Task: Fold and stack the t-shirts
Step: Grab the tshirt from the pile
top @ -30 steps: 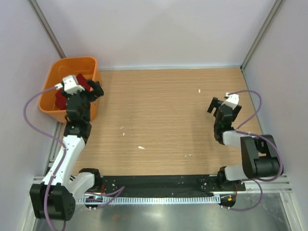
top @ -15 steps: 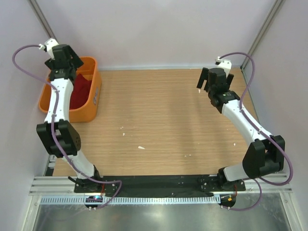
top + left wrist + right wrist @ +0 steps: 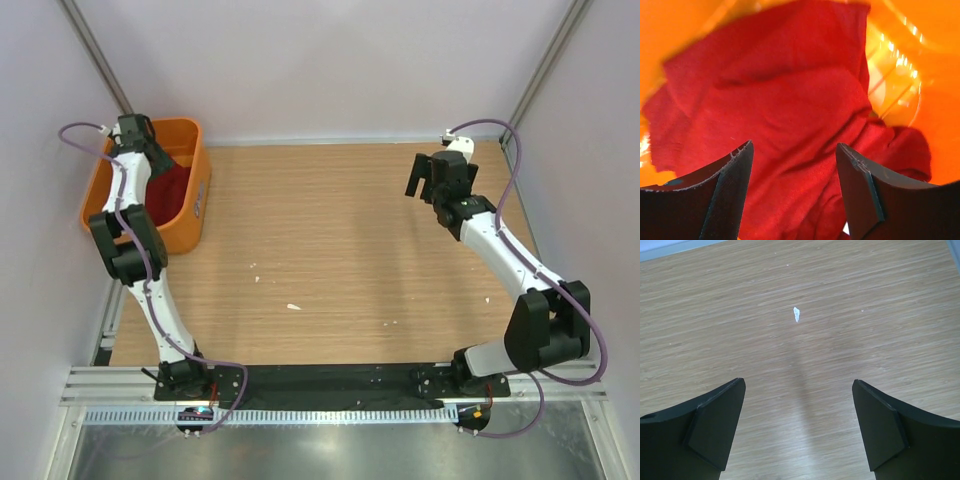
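Though rumpled, soft crimson t-shirt (image 3: 790,115)

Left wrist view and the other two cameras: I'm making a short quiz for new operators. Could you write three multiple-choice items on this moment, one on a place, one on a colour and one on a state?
1. Where is the red t-shirt? A hanging on the back wall; B in the orange tub; C on the floor.
2. What colour is the tub? A blue; B green; C orange.
3. The right gripper has its fingers: A apart, holding nothing; B shut on cloth; C shut on a tub rim.

Answers: B, the left wrist view shows red cloth lying against orange walls. C, the top view shows it plainly. A, only bare table shows between them.
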Controlling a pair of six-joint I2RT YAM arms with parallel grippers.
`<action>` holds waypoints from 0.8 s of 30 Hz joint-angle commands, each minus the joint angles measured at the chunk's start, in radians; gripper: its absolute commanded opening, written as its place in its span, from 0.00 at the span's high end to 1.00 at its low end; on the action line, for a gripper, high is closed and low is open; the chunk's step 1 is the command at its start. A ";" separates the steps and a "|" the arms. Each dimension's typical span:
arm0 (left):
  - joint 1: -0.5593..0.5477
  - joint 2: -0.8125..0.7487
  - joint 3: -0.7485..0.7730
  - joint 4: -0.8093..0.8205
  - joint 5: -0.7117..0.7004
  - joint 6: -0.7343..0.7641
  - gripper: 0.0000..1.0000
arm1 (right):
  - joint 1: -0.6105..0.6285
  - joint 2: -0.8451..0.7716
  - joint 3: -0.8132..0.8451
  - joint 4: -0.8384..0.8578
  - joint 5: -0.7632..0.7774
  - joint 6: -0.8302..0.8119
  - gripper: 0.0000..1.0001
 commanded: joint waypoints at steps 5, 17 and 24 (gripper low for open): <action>-0.034 0.036 0.017 -0.040 -0.027 0.011 0.40 | 0.000 0.050 0.020 0.076 -0.051 0.036 0.08; -0.033 0.130 0.101 -0.083 -0.024 0.048 0.66 | -0.002 -0.007 -0.007 0.048 -0.058 0.028 0.09; -0.036 0.045 0.138 -0.099 -0.011 -0.015 1.00 | 0.001 -0.048 0.014 -0.010 -0.087 0.033 0.11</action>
